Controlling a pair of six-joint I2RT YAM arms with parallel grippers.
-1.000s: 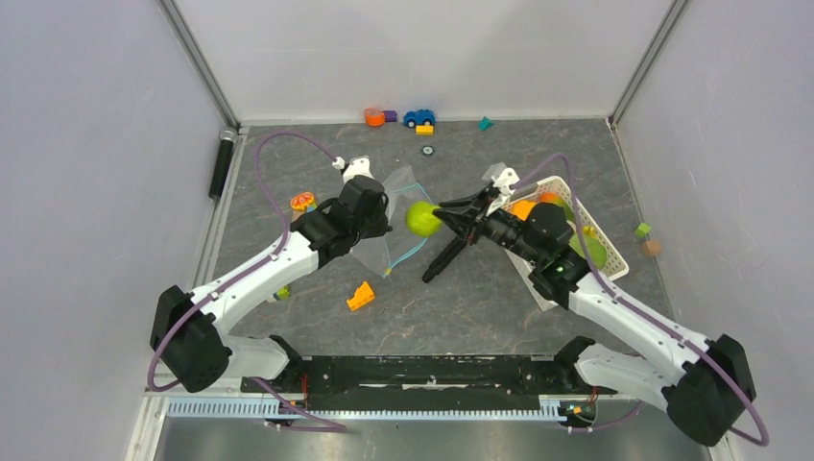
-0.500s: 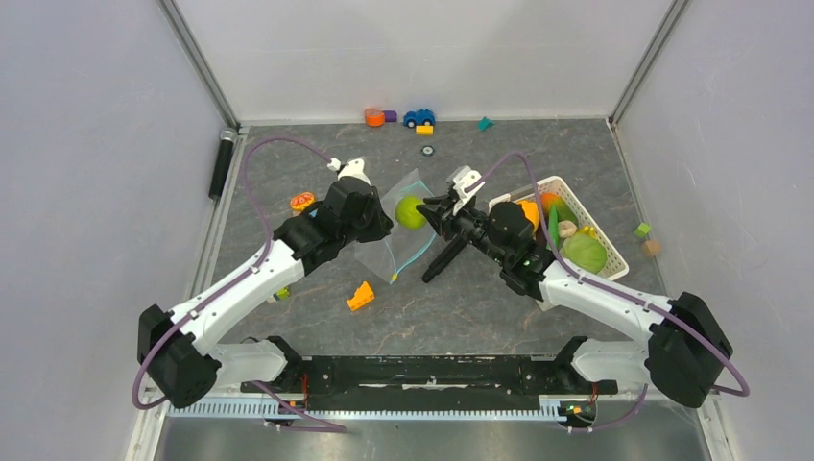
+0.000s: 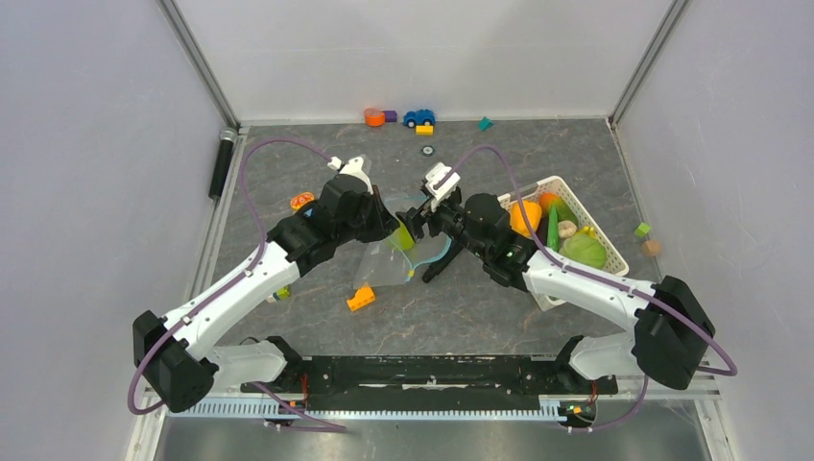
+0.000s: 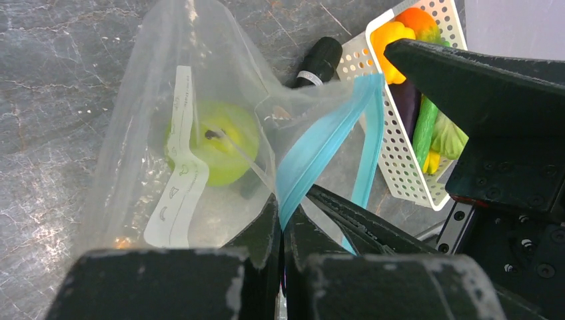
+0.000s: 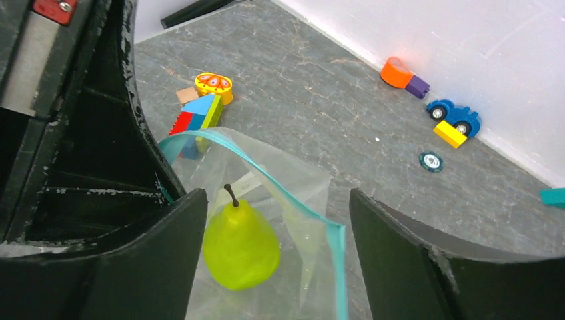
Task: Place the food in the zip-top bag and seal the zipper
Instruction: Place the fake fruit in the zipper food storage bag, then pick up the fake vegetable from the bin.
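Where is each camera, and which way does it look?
Top external: above and behind, looking down at the table; left arm and right arm show.
Left wrist: on the left arm, facing the left gripper, shut on the zip-top bag's zipper.
Right wrist: on the right arm, looking through the open right gripper at the pear.
Wrist views share the pear.

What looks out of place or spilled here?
Nothing spilled. The green pear lies inside the zip-top bag, whose zipper edge the left gripper pinches. A black cylinder lies off the mat, far left.
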